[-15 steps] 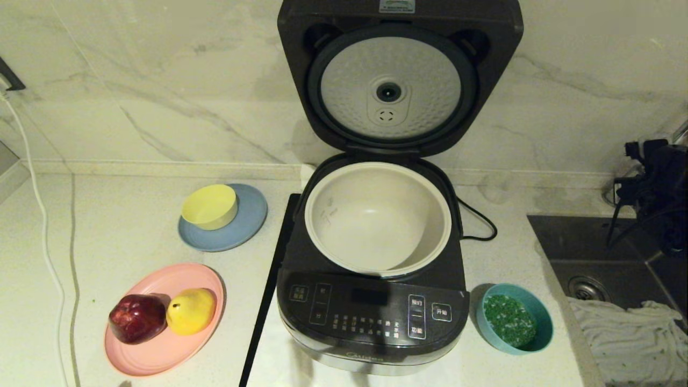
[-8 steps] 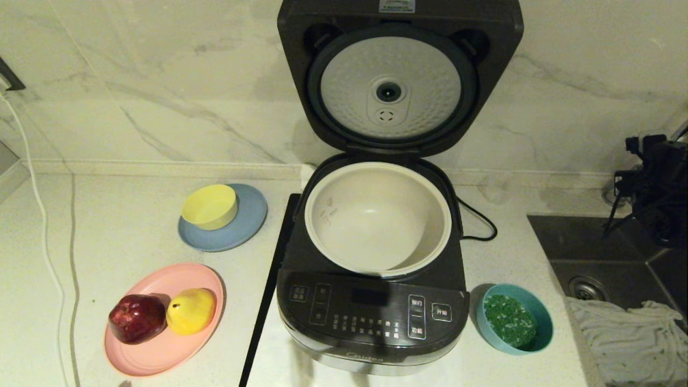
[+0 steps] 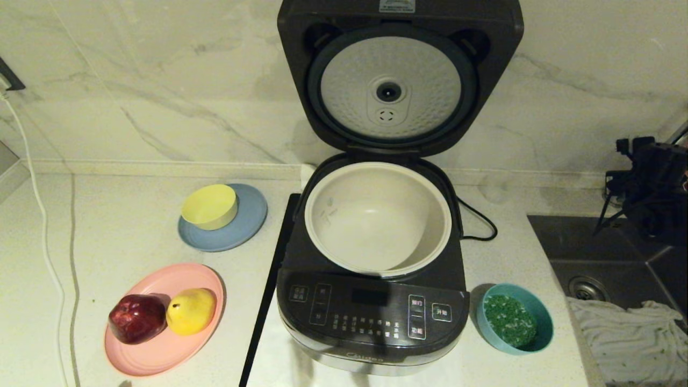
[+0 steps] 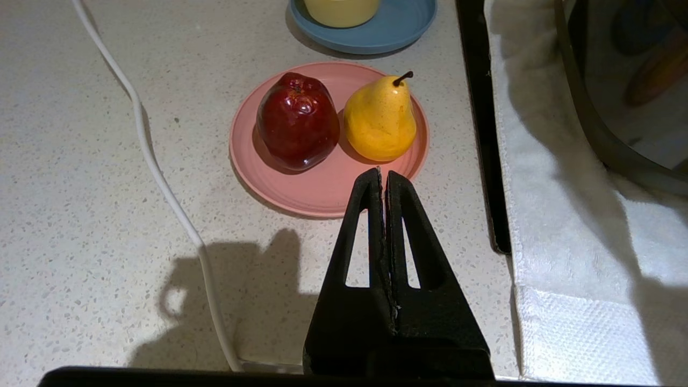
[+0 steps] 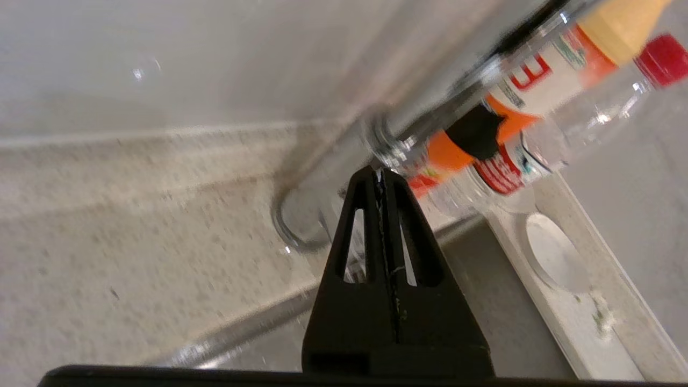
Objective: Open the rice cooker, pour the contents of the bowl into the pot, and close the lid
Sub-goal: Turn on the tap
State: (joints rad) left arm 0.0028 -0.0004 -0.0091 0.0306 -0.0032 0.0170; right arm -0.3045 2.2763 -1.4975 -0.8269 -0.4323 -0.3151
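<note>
lid [image 3: 400, 80] up, pot [image 3: 378, 217] bare for pouring | bowl [image 3: 514, 318] full, near counter's front edge | right gripper [image 5: 382, 173] pinched empty over sink | left gripper [image 4: 382, 173] pinched, parked

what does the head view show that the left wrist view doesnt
Only the head view shows the open lid, the empty pot, the teal bowl of green bits and the sink. Only the left wrist view shows the left gripper, shut, above the counter. Both show the pink plate with the apple and pear.
</note>
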